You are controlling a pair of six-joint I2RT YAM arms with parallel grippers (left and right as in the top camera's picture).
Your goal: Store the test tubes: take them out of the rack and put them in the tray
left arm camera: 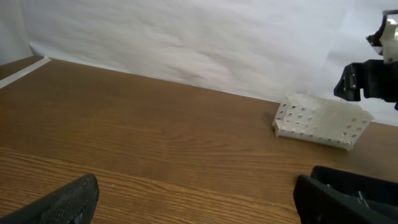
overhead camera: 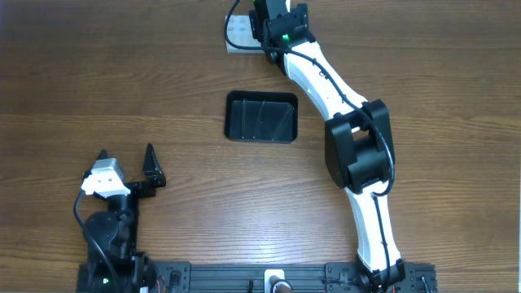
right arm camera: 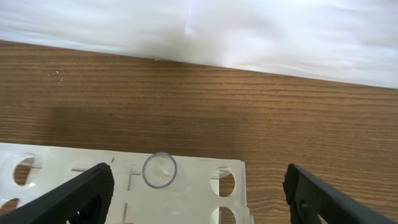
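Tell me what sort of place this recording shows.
Probably a robot test bench rather than a working lab: a wooden table, a white backdrop, a tube rack and a black tray.

Wide wood (overhead camera: 122, 89) left of tray (overhead camera: 229, 122) (right arm (overhead camera: 326, 81) opposite)

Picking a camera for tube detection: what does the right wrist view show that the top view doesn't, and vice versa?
Right wrist view adds: one test tube standing in a hole of the rack, empty holes beside it, and the right gripper over it with fingers open. Top view adds: the black tray with clear tubes lying in it, and the left gripper, open near its base. Shared: the white rack and wooden table.
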